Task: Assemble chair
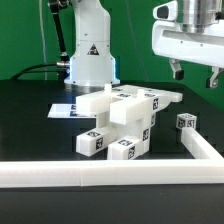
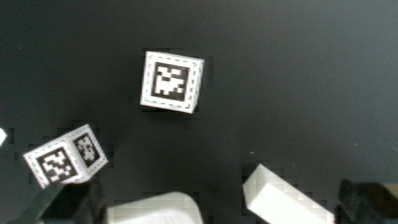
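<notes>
Tool (image 1: 196, 76) open wide, empty, upper part cropped, chair pts (image 1: 122, 118) clustered, joints obscured

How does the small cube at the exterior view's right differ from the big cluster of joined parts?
The cube is small and single; the cluster is large, of several parts. The cube shows two tags; the cluster shows several. Both are white and rest on the black table.

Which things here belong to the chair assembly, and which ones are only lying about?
Belonging to the job: cluster of tagged white chair parts; small tagged cube apart on the exterior view's right; gripper, open above.
Just there: border rail; marker board; black table.
</notes>
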